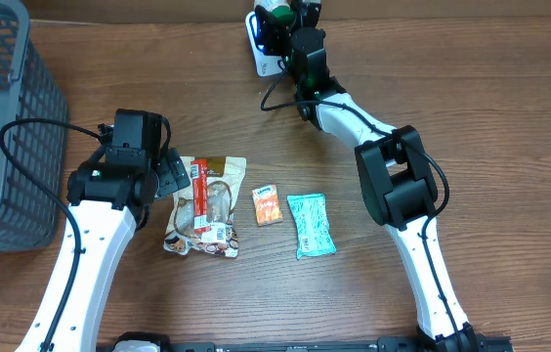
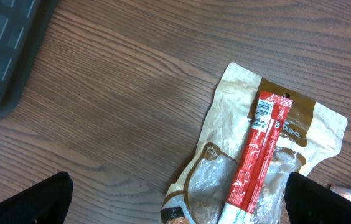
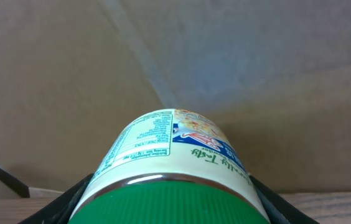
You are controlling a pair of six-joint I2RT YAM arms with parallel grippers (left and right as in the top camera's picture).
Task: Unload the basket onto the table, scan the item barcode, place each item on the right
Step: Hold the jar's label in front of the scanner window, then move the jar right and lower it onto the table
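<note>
My right gripper (image 1: 280,18) is at the far edge of the table, shut on a cream jar with a green lid (image 3: 174,163). The jar's printed label faces up, and black fingers (image 3: 56,204) press both sides just below the lid. A white device (image 1: 259,51) stands just under that gripper in the overhead view. My left gripper (image 1: 172,176) hovers open over a brown snack pouch (image 2: 269,130). A red stick pack (image 2: 257,155) with a barcode at its top lies on the pouch. Both left fingertips (image 2: 35,200) are apart and touch nothing.
A grey mesh basket (image 1: 2,127) fills the far left. An orange packet (image 1: 267,205) and a teal packet (image 1: 311,224) lie right of the pouch. A cardboard wall rises behind the jar in the right wrist view.
</note>
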